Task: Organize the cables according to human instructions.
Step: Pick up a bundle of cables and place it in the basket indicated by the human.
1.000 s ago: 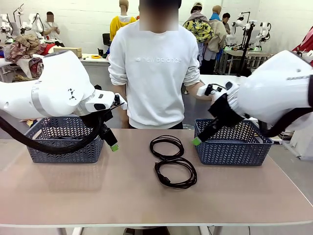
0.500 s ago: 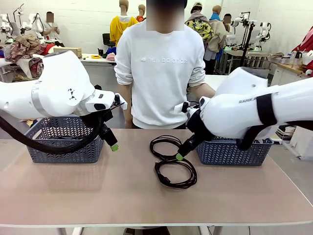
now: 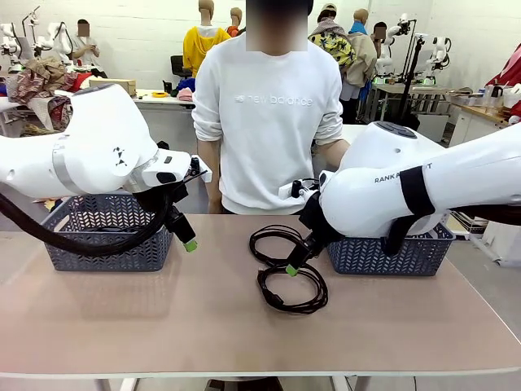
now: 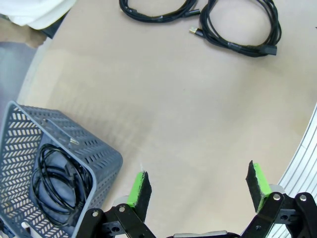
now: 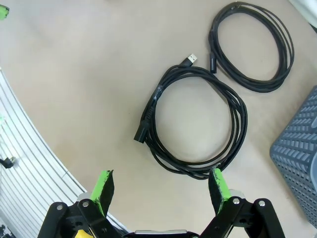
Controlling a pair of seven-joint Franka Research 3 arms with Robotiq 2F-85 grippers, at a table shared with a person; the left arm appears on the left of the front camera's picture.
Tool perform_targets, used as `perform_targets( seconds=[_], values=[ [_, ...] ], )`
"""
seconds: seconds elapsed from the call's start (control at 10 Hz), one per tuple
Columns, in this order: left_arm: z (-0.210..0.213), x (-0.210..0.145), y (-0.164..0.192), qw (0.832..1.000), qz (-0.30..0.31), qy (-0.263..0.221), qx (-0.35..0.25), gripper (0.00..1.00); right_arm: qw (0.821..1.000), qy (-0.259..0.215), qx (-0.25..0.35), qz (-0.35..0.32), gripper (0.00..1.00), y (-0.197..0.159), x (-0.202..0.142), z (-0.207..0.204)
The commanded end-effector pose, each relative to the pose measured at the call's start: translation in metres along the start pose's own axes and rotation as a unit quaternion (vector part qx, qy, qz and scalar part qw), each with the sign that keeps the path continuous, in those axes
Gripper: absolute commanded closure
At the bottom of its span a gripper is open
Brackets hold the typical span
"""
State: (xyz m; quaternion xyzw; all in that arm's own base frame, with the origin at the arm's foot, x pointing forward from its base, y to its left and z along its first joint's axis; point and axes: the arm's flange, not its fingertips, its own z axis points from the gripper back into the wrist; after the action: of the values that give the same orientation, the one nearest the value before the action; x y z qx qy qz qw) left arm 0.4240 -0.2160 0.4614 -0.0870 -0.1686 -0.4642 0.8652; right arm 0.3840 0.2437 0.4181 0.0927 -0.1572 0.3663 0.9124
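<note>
**Right gripper (image 3: pixel 291 270) wide over the nearer cord**

Jaws spread as far as they go, with nothing between the green pads (image 5: pixel 105 184), it hangs well above the nearer coil (image 5: pixel 237 126) in the middle of the table (image 3: pixel 163 334); that width looks chosen to straddle the bundled strands for a pick. The left gripper (image 3: pixel 189 244) is just as wide and empty, poised to the right of the left basket (image 3: pixel 106 254), probably to leave the middle free for the other arm.

The nearer coil is several loops of thin matt black cord lying flat in a loose ring; it has a chunky moulded plug on one side and a small metal-tipped connector at the other end. It looks limp, so it would likely sag and unwind if caught by a single strand. The farther coil (image 5: pixel 286 54) lies just beside it, alike in make; whether they touch I cannot tell. The tabletop is smooth and pale brown, so the cords should slide easily.

Both baskets are grey-blue plastic, rectangular, with herringbone-pierced walls. The left one already holds a coiled cable (image 4: pixel 44 153); the right basket (image 3: pixel 383 257) sits half behind the right arm, its inside hidden. A person (image 3: pixel 269 122) in a white sweatshirt stands at the far edge; no pointing hand is visible, so the intended basket is unclear.
</note>
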Motion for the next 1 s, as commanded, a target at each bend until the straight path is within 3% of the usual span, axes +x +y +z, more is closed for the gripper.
perform_targets(
  seconds=[0.0, 0.4, 0.9],
  values=[
    [0.001, 0.001, 0.002, 1.000, 0.004, -0.001, 0.002, 0.00, 1.000, -0.003, -0.002, 0.000, 0.00, -0.001, -0.002, 0.002],
    [0.001, 0.001, 0.002, 1.000, 0.004, -0.001, 0.002, 0.00, 1.000, 0.011, 0.002, -0.022, 0.00, -0.001, 0.005, -0.006],
    [0.001, 0.001, 0.002, 1.000, 0.004, -0.001, 0.002, 0.00, 0.994, 0.066, 0.002, -0.083, 0.00, 0.002, 0.033, -0.058]
  ],
)
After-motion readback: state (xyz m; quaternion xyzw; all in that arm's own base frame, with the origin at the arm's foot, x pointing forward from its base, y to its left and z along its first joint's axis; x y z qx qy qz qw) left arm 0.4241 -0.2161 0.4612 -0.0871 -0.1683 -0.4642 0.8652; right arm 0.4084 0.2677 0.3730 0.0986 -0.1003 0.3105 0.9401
